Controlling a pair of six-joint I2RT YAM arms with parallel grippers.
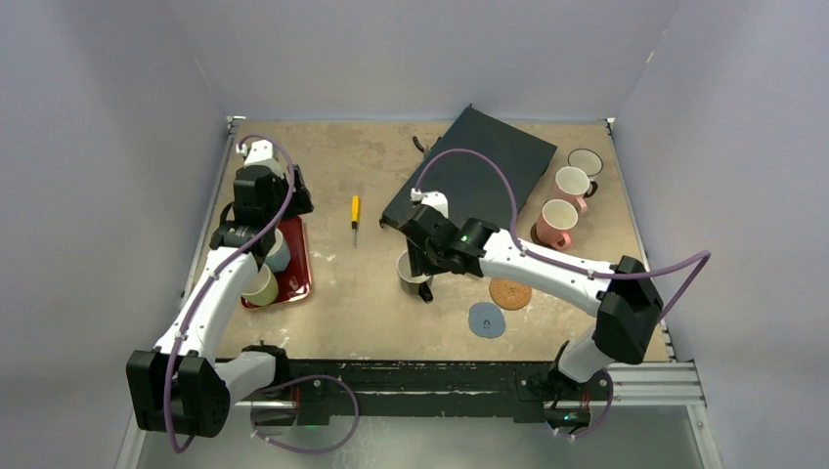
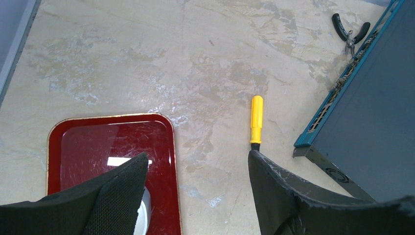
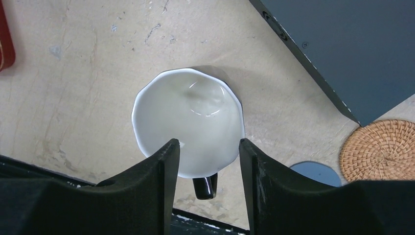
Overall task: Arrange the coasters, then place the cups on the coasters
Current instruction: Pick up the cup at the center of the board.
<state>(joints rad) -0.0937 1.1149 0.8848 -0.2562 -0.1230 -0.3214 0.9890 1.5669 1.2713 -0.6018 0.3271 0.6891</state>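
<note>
Two coasters lie close together toward the near edge of the surface, right of its middle: the cork coaster [image 1: 509,293] and, nearer the edge, the blue-grey coaster [image 1: 486,319]. The dark brown cup [image 3: 188,122] stands upright on bare surface near the middle, to the left of the cork one, so the step in hand looks like carrying this cup to a coaster. The right jaws stand about half open above the cup's near side. Its handle [image 3: 204,186] shows in the gap between them, and nothing looks pinched. A sound grip would likely come from sinking lower and closing squarely on the handle or the wall beside it, since a glancing hold on the glazed rim could slip. After that, lift straight up, keep clear of the dark box [image 3: 342,49] toward the far edge, and set the cup down centred on the cork. The left jaws hang wide apart and empty over the red tray [image 2: 98,142] at the left edge.
</note>
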